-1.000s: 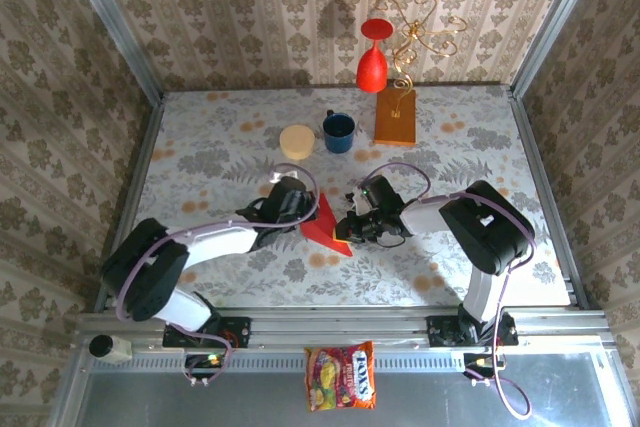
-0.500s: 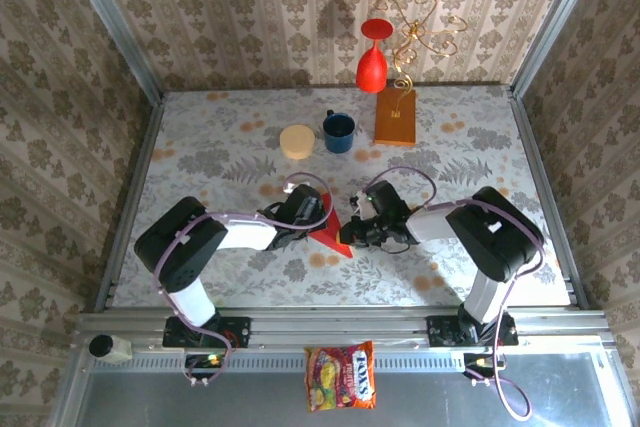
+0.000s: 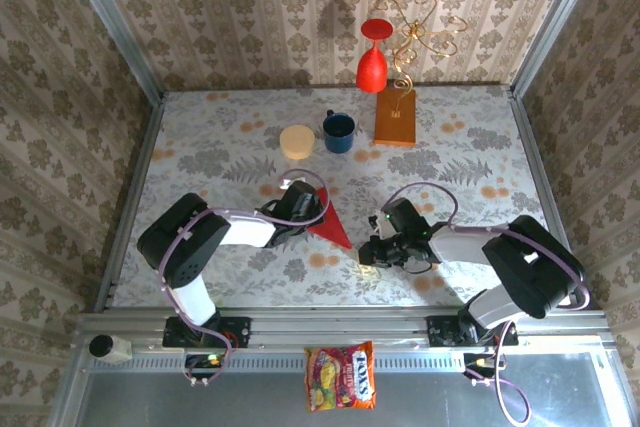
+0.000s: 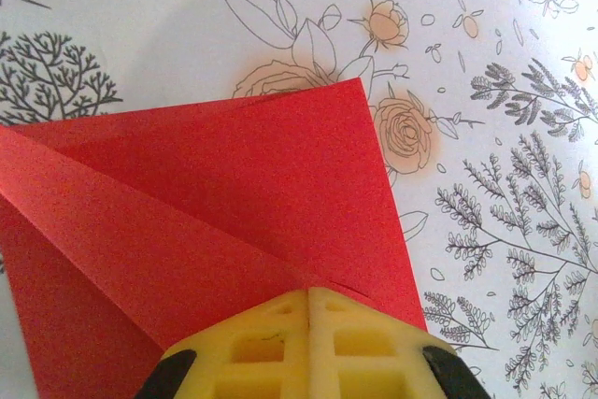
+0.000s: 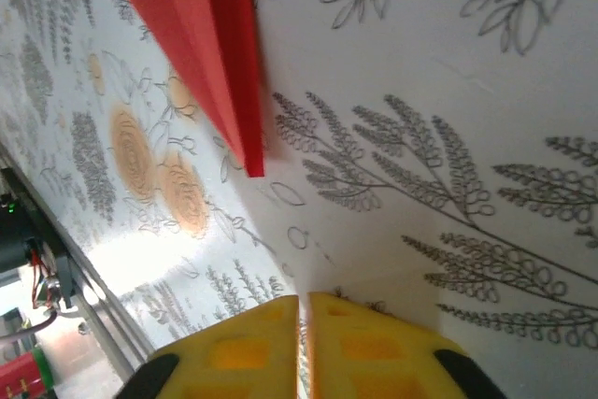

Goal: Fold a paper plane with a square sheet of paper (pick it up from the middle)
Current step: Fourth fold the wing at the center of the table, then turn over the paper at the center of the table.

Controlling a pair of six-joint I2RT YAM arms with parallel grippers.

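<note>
The left hand [image 3: 303, 213] is clenched and pressing down on the red paper [image 3: 332, 226]. In the left wrist view its yellow fingers [image 4: 266, 343] press together over the sheet. The paper lies creased into a pointed triangle on the flowered bench [image 3: 200, 157], near the middle, with its sharp tip toward the arm bases. The right hand [image 3: 366, 253] sits near that tip without touching it, its fingers closed on nothing.

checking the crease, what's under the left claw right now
The folded red paper, lying on the floral table, runs under the shut left claw. The claw hides its near edge.
</note>
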